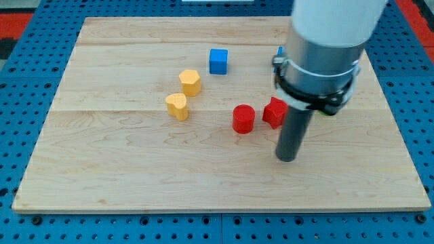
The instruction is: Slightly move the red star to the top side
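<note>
My tip point(287, 158) rests on the wooden board point(122, 176), just below the red star point(273, 112) toward the view's bottom and a little to its right. There is no claw here, only a bare rod that grasps nothing. The star, partly hidden by the arm, sits just right of the red cylinder point(243, 119). Left of the cylinder stand two yellow blocks point(177, 106) point(190, 82); above-left, a blue cube point(218, 61).
</note>
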{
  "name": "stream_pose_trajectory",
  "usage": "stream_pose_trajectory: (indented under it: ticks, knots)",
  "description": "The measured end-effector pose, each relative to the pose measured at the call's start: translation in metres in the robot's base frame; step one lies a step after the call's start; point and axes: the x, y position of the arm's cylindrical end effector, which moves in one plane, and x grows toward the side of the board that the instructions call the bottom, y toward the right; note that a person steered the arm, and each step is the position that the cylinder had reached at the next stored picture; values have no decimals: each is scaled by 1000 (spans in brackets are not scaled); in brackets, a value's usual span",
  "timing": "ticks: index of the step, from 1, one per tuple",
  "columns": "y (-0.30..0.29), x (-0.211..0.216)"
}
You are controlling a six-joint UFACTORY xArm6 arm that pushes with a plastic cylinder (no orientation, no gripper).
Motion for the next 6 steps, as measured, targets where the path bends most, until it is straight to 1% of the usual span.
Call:
stream_pose_trajectory:
  ticks: [1,3,4,6]
  knots:
    - [-39,0]
    - [-59,4]
    - [-120,2]
    - [-208,-77]
